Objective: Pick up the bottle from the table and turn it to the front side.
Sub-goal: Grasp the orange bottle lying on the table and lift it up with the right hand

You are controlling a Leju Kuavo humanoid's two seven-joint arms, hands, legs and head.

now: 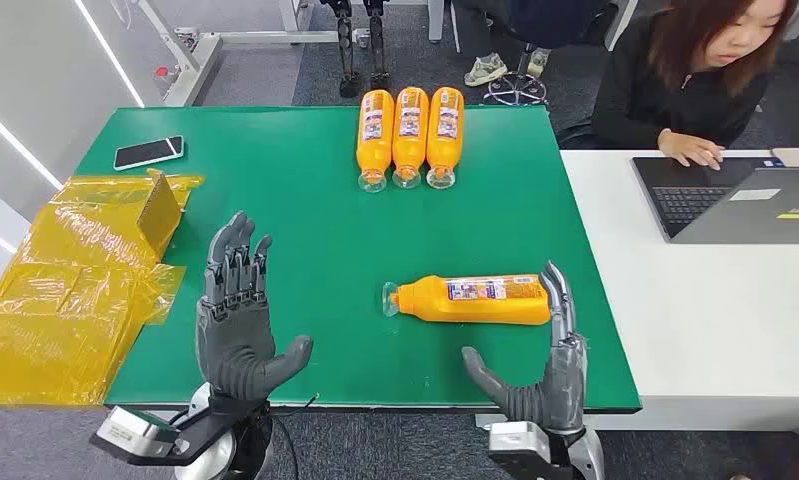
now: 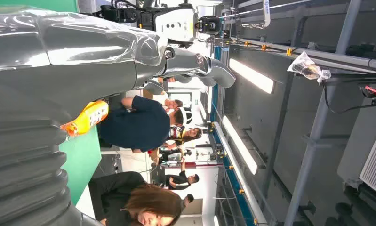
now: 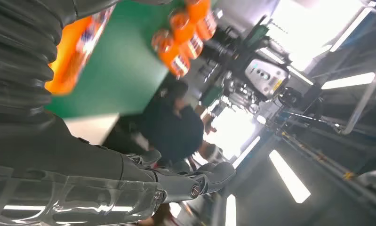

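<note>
Green tabletop (image 1: 305, 200) carried the lone orange bottle (image 1: 472, 299) lying on its side near the front right corner, close to the right hand (image 1: 541, 375), whose spread fingers (image 1: 559, 292) held nothing and would best wrap its mid-body before lifting and rolling it.

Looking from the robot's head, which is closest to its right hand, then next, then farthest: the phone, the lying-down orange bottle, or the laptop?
From the right hand:
1. Lying orange bottle, right beside its fingers, near the table's front.
2. Laptop, on the white table to the right, further back.
3. Phone, far-left corner of the green table.
</note>
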